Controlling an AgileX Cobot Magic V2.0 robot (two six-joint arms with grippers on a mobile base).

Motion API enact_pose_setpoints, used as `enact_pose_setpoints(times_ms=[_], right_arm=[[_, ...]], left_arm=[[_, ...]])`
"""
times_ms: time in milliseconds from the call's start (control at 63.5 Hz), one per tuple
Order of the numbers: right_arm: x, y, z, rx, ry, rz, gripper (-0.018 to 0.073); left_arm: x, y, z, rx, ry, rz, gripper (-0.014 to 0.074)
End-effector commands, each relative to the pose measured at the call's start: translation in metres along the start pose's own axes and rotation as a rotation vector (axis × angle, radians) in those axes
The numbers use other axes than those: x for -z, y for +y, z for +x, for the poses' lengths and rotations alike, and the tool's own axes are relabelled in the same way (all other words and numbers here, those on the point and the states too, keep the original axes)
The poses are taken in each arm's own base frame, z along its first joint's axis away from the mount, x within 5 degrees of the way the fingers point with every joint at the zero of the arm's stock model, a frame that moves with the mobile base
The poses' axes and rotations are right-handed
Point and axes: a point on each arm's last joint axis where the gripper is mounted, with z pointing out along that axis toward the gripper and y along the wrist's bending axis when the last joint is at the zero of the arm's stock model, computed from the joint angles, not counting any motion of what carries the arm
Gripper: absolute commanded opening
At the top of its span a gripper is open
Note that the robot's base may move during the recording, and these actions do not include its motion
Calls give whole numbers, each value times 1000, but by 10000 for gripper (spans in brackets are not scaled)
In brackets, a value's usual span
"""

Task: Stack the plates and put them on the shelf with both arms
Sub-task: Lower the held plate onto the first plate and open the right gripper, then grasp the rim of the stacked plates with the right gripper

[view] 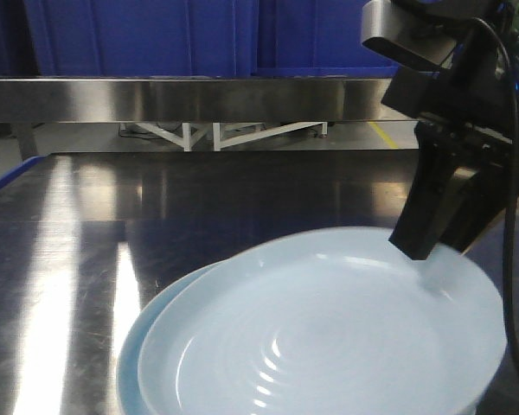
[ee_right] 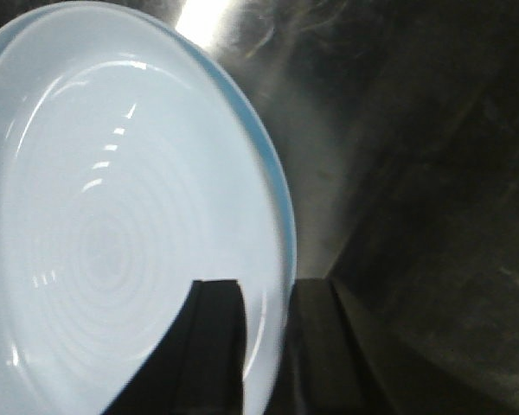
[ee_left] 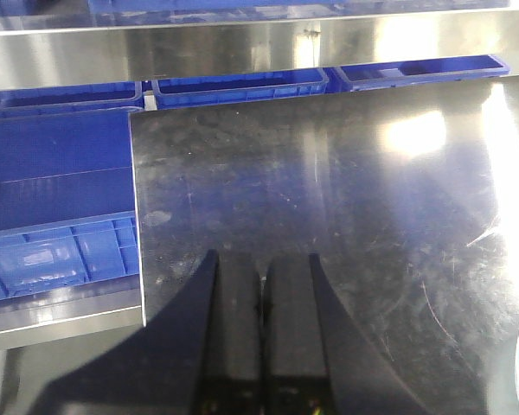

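Starting at the left, the left gripper hangs over the tabletop, fingers pressed together, carrying nothing. Low in the front view the lower plate lies face up. The upper plate overlaps it, offset to the right, its right rim pinched by the right gripper. Both are round, so there's no long axis to line up. It should ease the upper plate left until the rims match, then release. The shelf runs left to right across the top.
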Motion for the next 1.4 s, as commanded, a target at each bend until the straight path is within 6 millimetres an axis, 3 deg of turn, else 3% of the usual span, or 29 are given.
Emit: enact_pose_setpoints(times_ms=[0,63,362,598,803,1039,1386], right_arm=[[16,8,-5,18,-71,-17,424],[18,9,-5,21,-80,-17,461],[55,20,1,77,-212,14,457],[63,19,17,105,-131,71,457],[51,14,17,84,-154,73,457],[22,8,14,14,-134,27,457],[-16,13,2,46,-79,27,456]], left_arm=[[4,0,-17,21,-117,-6,84],[4,0,-17,21,-117,-6,84],[4,0,-17,21,-117,-6,84],[4,0,-17,21,-117,-6,84],[4,0,-17,21,-117,-6,84],[4,0,-17,21,-117,-6,84],[4,0,-17,21,-117,-6,84]])
